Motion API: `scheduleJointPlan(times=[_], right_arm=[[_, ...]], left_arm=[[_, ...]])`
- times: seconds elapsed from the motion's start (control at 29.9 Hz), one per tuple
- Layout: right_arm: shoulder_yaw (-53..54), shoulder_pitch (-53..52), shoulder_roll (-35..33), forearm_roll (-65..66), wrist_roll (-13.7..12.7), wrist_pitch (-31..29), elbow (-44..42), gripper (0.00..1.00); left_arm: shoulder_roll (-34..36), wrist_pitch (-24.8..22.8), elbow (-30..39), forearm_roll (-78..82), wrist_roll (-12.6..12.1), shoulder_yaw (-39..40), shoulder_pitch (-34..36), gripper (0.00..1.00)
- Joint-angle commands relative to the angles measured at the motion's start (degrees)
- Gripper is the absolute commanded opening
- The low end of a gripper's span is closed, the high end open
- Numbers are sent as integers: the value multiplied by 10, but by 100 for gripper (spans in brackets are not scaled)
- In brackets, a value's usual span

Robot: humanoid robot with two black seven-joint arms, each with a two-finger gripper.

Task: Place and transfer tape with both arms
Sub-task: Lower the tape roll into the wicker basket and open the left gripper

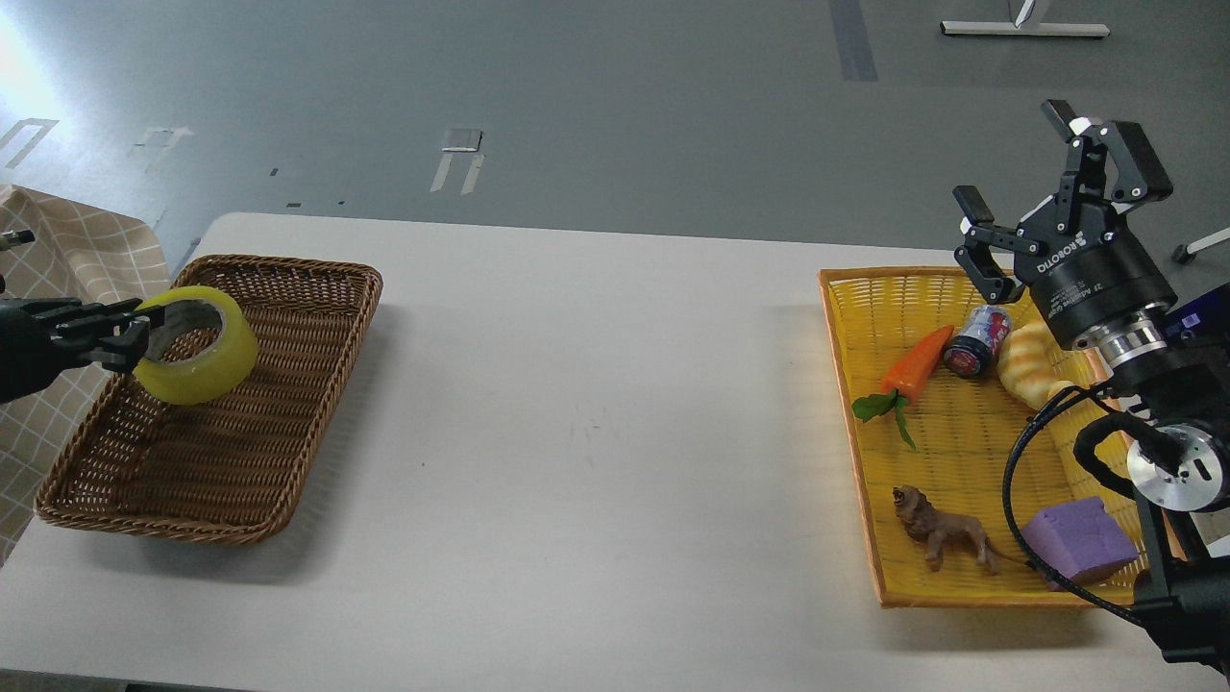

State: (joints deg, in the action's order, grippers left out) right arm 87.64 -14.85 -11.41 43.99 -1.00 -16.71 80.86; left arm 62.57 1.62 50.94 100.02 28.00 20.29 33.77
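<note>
The tape [200, 358] is a yellow translucent roll with a grey-white core. My left gripper [135, 332] comes in from the left edge and is shut on the roll's rim, holding it over the left part of the brown wicker basket [288, 404]. Whether the roll touches the basket floor I cannot tell. My right gripper [1043, 192] is open and empty, raised above the far right corner of the yellow basket [865, 461], pointing up and away.
The yellow basket holds a toy carrot [913, 365], a small can [978, 338], a bread toy [1033, 360], a toy lion [942, 538] and a purple block [1076, 538]. A checked cloth [58, 259] lies left of the white table [596, 423].
</note>
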Motion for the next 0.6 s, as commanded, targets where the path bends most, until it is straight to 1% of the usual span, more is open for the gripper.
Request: scheduleJointPlan(times=[0.0,0.1,0.2,0.33,0.4,0.43,0.47,0.53,0.57], right_arm=[[0,7,1,0,-1,0,1,100],[0,10,1,0,-1,0,3,100],[1,15,0,0,-1,0,3,100],[1,16,-2,0,-1,0,3,100],[1,17,-2,0,-1,0,3,100],[1,17,-1,0,-1,0,3,100],[1,17,-1,0,-1,0,3,100],[1,18,-1,0,-1,0,3,100],[1,18,-1,0,-1,0,3,100]], left_arm=[[-15,6,-7,0,0,-1,-9,1],[-36,10,-28,-1,0,-1,-14,1],[-57,29,-56,0,0,-1,-18,1],[-61,30,-57,-1,0,-1,-17,2],[-61,30,-59,-3,0,0,-16,5],[-61,30,-59,-6,0,0,-16,8],[-61,30,-58,-10,0,3,-16,18],[-61,30,-58,-20,0,4,-15,30],[-64,30,-58,-37,0,1,-15,38]])
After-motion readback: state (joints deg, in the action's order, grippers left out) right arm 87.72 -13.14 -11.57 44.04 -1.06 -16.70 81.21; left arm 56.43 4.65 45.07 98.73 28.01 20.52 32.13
